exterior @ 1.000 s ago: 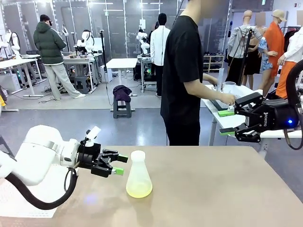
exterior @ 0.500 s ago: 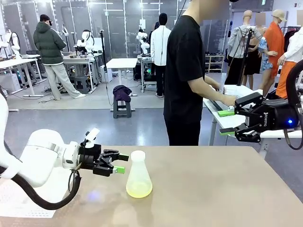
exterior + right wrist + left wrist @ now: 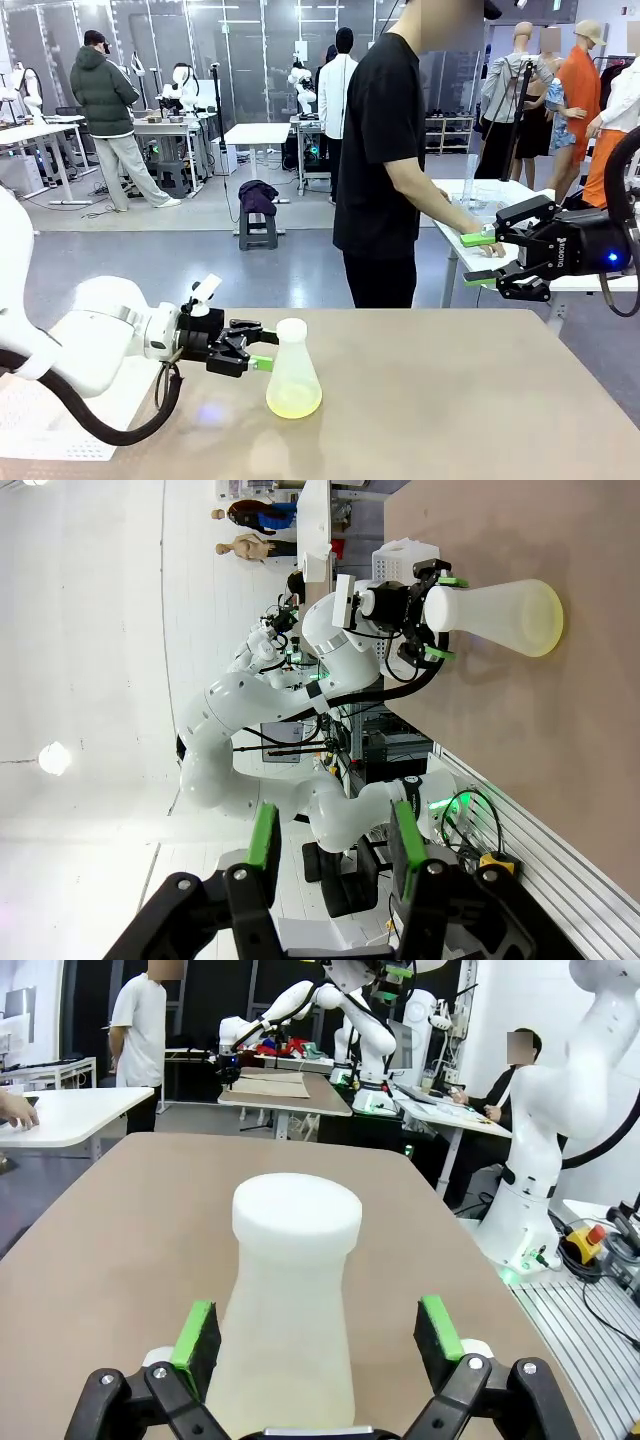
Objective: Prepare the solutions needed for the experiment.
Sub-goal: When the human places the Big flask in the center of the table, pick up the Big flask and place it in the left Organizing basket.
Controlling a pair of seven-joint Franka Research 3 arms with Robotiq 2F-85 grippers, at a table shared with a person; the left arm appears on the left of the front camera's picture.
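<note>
Translucent conical flask [image 3: 293, 372] upright on worktop [image 3: 450, 400], solutions [image 3: 293, 402] shallow inside.
Left claw [image 3: 318, 1332] wide, just short of flask neck, not gripping; right claw [image 3: 478, 258] part-open, empty, well apart.

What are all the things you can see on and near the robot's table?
conical flask: one, translucent white, upright on the near left part of the table
solutions: one shallow layer, pale yellow-green, in the flask's bottom
table: one, tan, in front of the robot
person: one, black T-shirt, standing past the far edge, hands at a white side table
left gripper: one, black with green pads, open, fingers just short of the flask's neck
right gripper: one, black with green pads, held in the air at right, nothing between its fingers
</note>
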